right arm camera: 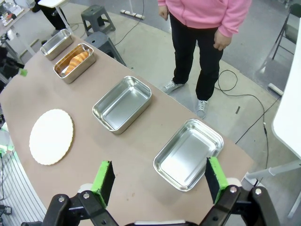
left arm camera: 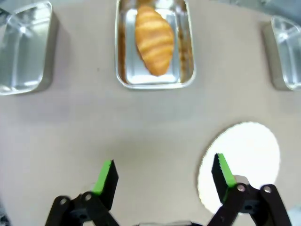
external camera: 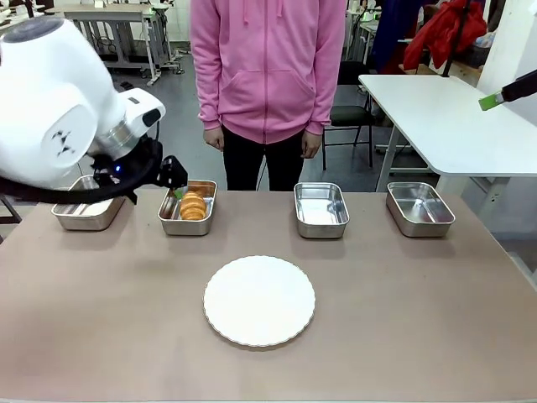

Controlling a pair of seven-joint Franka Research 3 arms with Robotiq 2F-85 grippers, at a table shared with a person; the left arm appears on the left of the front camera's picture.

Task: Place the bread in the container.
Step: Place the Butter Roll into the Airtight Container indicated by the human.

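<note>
The bread (external camera: 193, 205), a golden-brown croissant, lies inside the container (external camera: 174, 220), the second steel tray from the left along the far side of the table. In the left wrist view the bread (left arm camera: 154, 40) lies lengthwise in the container (left arm camera: 155, 84), some way ahead of my left gripper (left arm camera: 162, 172), which is open and holds nothing. From the front, my left gripper (external camera: 176, 186) hangs just left of that tray, partly hidden by the arm. My right gripper (right arm camera: 160, 181) is open and empty, high above the table's right end (external camera: 491, 101).
A round white plate (external camera: 259, 300) sits mid-table. Empty steel trays stand at the far left (external camera: 88, 211), right of centre (external camera: 320, 208) and far right (external camera: 419, 207). A person in a pink hoodie (external camera: 268, 67) stands behind the table, hands down.
</note>
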